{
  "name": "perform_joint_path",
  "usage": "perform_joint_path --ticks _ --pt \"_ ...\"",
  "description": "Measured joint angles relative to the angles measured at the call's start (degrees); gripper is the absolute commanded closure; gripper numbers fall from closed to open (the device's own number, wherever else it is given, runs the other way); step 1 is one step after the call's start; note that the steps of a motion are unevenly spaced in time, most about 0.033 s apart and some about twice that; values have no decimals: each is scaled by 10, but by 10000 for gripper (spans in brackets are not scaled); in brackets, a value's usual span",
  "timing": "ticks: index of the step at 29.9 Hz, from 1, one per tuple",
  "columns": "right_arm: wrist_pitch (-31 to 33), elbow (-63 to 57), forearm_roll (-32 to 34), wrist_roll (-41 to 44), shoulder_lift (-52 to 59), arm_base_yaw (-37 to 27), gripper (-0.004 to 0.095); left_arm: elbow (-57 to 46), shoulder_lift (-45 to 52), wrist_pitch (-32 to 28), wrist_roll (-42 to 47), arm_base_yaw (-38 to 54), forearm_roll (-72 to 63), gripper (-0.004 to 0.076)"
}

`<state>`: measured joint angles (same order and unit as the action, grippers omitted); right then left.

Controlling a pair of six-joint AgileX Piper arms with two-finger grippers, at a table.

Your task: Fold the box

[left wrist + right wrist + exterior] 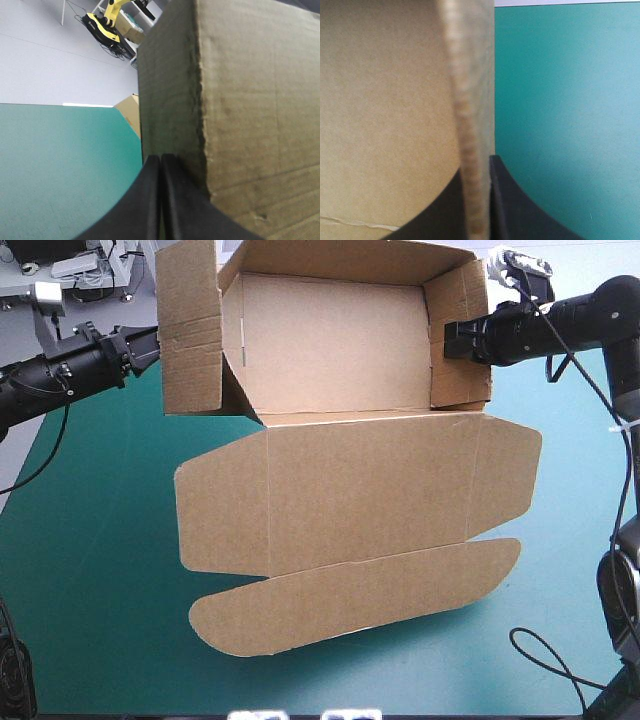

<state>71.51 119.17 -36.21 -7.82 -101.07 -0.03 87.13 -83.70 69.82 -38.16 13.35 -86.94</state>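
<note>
The right hand (448,340) pinches the box (330,340) by its right wall (460,380); the left hand (155,343), closed, touches the left wall (190,330) — tip that wall inward slowly.

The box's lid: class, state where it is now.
In the high view the lid spreads flat over the middle of the table, on the robot's side of the tray, whose left wall the left claw touches and whose right wall the right claw pinches.

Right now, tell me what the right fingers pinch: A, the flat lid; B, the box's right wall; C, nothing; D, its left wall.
B: the right gripper is shut on the right wall of the box, and the wrist view shows the board's edge between its fingers.
</note>
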Motion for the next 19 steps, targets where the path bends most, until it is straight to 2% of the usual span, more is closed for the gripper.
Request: perform_joint_path --ticks 11,19 --pt "-11 0 15 0 -17 20 923 1 0 3 0 -25 6 733" --pt "-46 -1 26 -1 -20 43 923 1 0 3 0 -37 7 733"
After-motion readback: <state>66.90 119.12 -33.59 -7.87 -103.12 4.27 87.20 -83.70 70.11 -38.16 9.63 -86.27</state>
